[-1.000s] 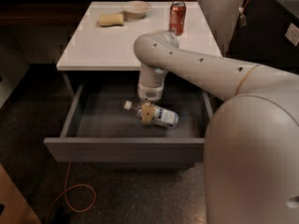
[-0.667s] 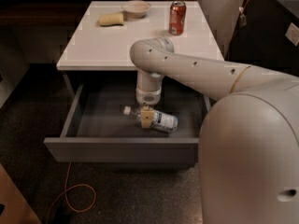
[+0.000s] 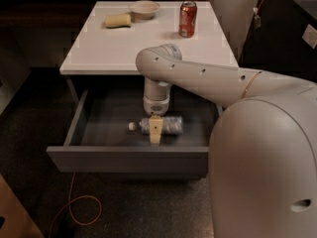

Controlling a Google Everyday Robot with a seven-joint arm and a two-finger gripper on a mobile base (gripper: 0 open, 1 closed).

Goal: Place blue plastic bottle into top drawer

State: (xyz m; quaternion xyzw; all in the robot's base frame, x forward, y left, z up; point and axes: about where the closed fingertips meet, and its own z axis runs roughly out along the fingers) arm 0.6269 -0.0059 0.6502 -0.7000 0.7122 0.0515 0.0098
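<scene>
Since the claw [image 3: 155,131] hangs straight down onto the bottle [image 3: 171,125], I'd judge this a set-down; it has let go. Clear, bluish, white cap pointing left, the bottle lies sideways on the open drawer's [image 3: 128,159] floor, below the worktop [image 3: 138,46].

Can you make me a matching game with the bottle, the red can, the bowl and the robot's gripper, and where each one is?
1 blue plastic bottle
2 red soda can
3 bowl
4 gripper

A upright on the white top, right side
B down in the top drawer, at the bottle
C lying sideways on the drawer floor
D back of the white top, by a yellow lump

Pairs: 1-C, 2-A, 3-D, 4-B
</scene>
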